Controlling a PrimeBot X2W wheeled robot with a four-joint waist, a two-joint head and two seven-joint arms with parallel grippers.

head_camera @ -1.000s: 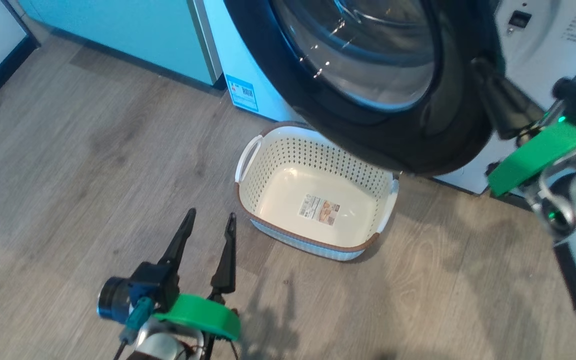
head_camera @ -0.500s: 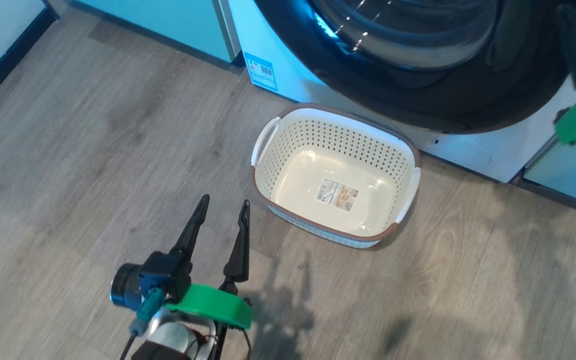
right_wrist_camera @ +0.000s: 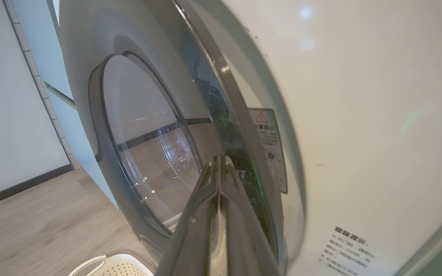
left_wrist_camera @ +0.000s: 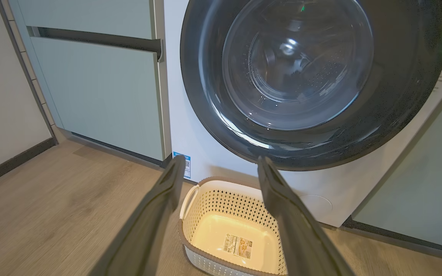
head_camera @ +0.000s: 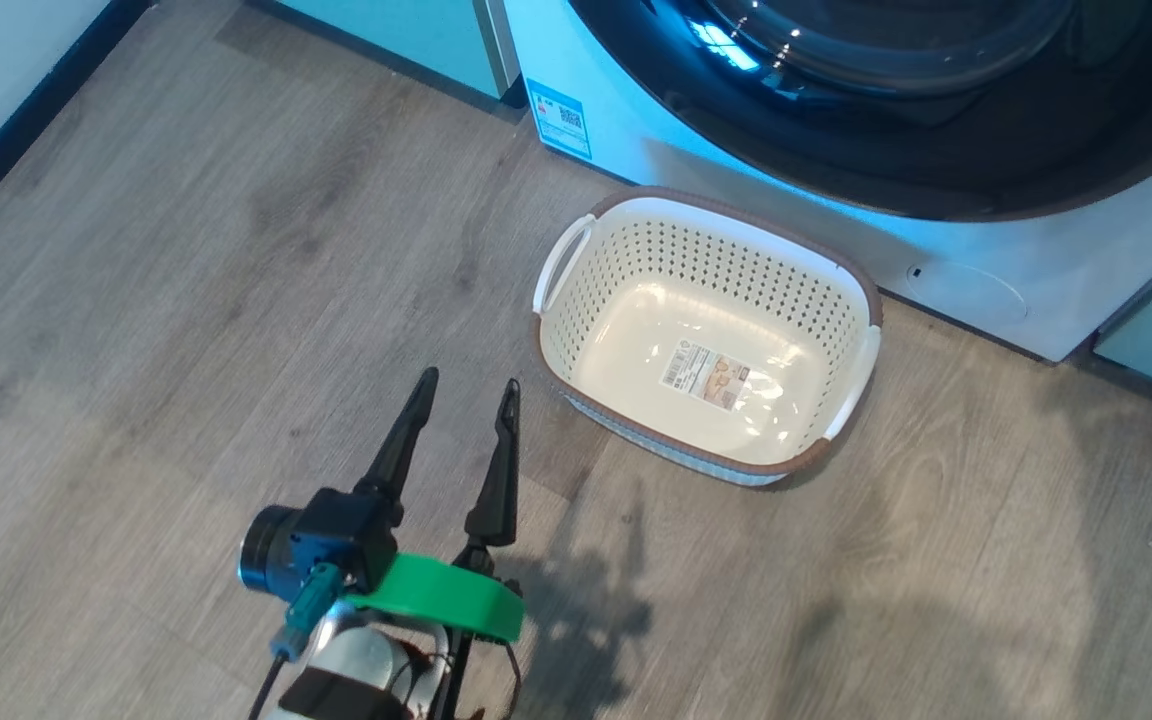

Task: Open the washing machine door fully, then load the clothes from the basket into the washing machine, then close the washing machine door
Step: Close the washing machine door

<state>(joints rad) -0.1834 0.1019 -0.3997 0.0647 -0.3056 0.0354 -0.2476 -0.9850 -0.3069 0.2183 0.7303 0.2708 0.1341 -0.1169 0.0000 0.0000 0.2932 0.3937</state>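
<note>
The washing machine door (head_camera: 886, 175), with a black rim around bulging glass, lies almost flat against the white washing machine (head_camera: 796, 235). In the right wrist view I see the door (right_wrist_camera: 148, 134) edge-on, and my right gripper (right_wrist_camera: 219, 160) is shut with its tips against the door's rim, holding nothing. The basket (head_camera: 658, 258) stands on the floor below the door, with just a paper label inside. My left gripper (head_camera: 468, 382) hovers open, left of the basket and nearer to me. Its view shows the basket (left_wrist_camera: 221, 183) and door (left_wrist_camera: 309, 76) ahead. The clothes are out of view.
Pale green cabinet panels (left_wrist_camera: 98, 96) stand to the left of the machine, and another (left_wrist_camera: 416, 184) to its right. Wood-look floor (head_camera: 186, 300) spreads out left of the basket. A dark skirting (head_camera: 26, 125) edges the left wall.
The door has swung in toward the machine front, and the right gripper has left the head view. The head camera has shifted. The left gripper stays open in place.
</note>
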